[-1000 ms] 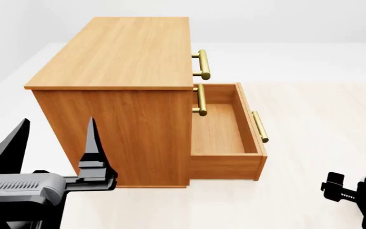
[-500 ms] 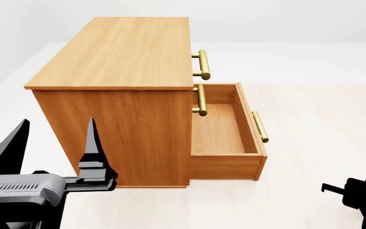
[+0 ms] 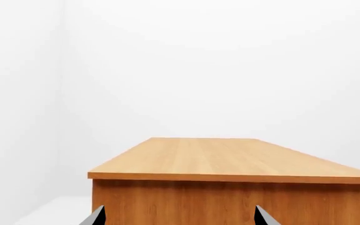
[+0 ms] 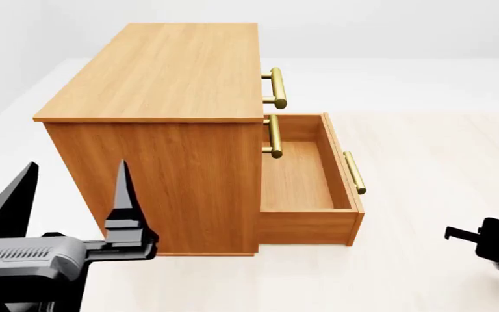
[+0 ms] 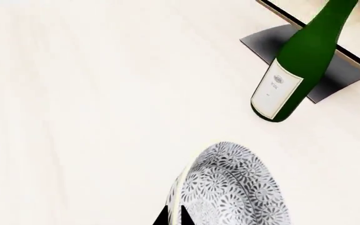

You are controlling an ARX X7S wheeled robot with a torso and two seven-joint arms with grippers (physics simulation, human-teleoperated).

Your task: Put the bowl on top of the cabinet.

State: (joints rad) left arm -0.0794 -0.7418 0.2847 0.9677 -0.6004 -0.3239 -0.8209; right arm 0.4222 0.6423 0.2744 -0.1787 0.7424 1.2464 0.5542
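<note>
Cabinet (image 4: 163, 123), boxy orange-brown wood with brass bar handles, fills head view centre, flat top bare, bottom drawer (image 4: 306, 188) pulled open. Left gripper (image 4: 72, 188) lower left, jaws spread, holding nothing. Green glass wine bottle (image 5: 299, 61) upper right in right wrist view. Small white bowl with blue-grey leaf pattern (image 5: 233, 187) at that view's bottom centre, rim pinched by right gripper (image 5: 170, 216).

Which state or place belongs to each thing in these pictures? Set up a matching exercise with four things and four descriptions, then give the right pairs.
Things:
1. bowl
2. wine bottle
3. bottom drawer
4. left hand

Descriptions:
A. pulled out, nothing inside
B. open, beside the cabinet, holding nothing
C. green with a white label
D. white with a dark leaf pattern, at the right hand

Pairs: 1-D, 2-C, 3-A, 4-B
</note>
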